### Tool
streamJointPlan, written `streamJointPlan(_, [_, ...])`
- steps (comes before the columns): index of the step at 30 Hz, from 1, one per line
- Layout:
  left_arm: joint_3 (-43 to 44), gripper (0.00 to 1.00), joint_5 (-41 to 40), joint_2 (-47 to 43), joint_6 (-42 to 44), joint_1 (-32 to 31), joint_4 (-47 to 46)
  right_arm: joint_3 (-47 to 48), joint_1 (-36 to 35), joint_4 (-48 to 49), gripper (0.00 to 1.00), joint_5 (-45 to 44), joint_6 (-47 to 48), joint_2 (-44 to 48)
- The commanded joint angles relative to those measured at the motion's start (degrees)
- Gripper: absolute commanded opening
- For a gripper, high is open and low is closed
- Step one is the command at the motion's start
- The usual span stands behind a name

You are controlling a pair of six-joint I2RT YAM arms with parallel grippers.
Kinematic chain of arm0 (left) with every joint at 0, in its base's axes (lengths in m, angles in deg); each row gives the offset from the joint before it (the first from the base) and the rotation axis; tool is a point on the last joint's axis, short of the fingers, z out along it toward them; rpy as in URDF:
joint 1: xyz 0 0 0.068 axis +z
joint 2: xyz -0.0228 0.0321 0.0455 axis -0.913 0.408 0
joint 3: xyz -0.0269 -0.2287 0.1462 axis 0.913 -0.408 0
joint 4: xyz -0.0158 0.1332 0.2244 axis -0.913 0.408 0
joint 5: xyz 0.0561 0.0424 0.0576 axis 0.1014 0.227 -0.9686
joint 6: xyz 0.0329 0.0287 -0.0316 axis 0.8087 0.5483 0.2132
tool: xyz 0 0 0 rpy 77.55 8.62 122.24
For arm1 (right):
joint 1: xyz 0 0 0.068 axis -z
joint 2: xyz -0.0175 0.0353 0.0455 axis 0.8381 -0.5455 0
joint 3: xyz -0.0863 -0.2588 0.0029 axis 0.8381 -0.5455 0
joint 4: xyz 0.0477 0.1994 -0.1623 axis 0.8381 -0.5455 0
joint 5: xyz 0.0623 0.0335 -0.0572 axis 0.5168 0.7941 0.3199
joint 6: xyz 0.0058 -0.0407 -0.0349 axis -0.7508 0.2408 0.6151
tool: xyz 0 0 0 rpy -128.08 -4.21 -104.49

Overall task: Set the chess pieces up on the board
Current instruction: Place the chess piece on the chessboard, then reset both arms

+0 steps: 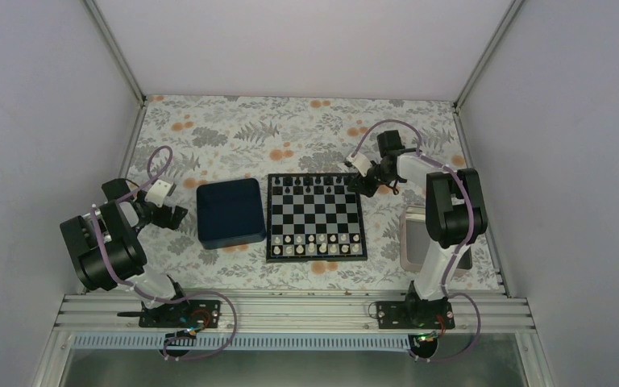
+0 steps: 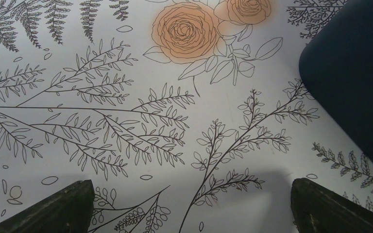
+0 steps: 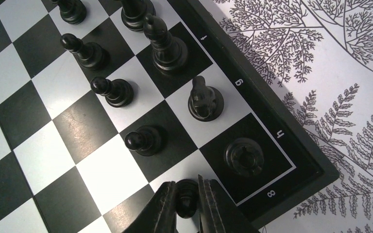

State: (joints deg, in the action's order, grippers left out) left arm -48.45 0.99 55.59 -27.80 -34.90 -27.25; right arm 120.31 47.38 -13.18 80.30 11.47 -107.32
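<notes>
Nearest to the bases, the left claw point(image 2: 189, 204) hangs wide open over the flowered cloth point(image 2: 126, 121). There is nothing between its fingers point(image 2: 53, 208), and the blue tray point(image 2: 354, 82) lies just beside it. On the board point(image 1: 314, 211) the near rows carry the white pieces point(image 1: 314, 244), and the middle squares are bare.

The work is at the far right corner. There the right claw point(image 3: 188, 201) is closed on a black pawn point(image 3: 187, 194), and its fingers pinch the round head from both sides. I judge such a pawn to be very light, hard and smooth, so it can slip or twist in the pads if the grip is not centred. The head, or the thin neck under it, is the best place to take it, because the base is low and the neighbours stand close. It should not break, but it may tip over if it is let go while tilted.

The pawn sits between the jaws at the bottom of the right wrist view, over the pale square just beside the corner rook point(image 3: 243, 156). Whether its base touches the board I cannot tell, because the fingers hide it. Farther on, the next pawn point(image 3: 143, 141) stands one square along. Beyond it the knight point(image 3: 205, 101) and the bishop point(image 3: 164, 44) stand in the back row.
</notes>
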Motion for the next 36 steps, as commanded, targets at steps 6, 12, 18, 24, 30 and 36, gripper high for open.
streamJointPlan(6, [-0.5,1.00,1.0,-0.4,0.5,0.4,0.4,-0.3,0.5,-0.9,0.24,-0.3,1.2,2.5])
streamJointPlan(12, [-0.4,1.00,0.9,-0.6,0.4,0.4,0.4,0.6,0.5,-2.6,0.35,-0.9,0.8,6.0])
streamJointPlan(18, [-0.5,1.00,1.0,-0.6,0.4,0.4,0.5,7.3,0.5,-10.6,0.50,-0.1,-0.3,17.4])
streamJointPlan(24, [-0.3,1.00,1.3,-0.3,0.5,0.5,0.6,12.5,0.5,-4.4,1.00,-8.8,-13.2,22.5])
streamJointPlan(30, [-0.4,1.00,1.6,-0.8,0.4,0.5,0.7,7.1,0.4,3.4,1.00,-10.3,-15.0,25.2])
streamJointPlan(36, [-0.4,1.00,1.7,-1.2,0.3,0.5,0.7,4.5,0.5,6.2,1.00,-7.8,-14.6,25.8])
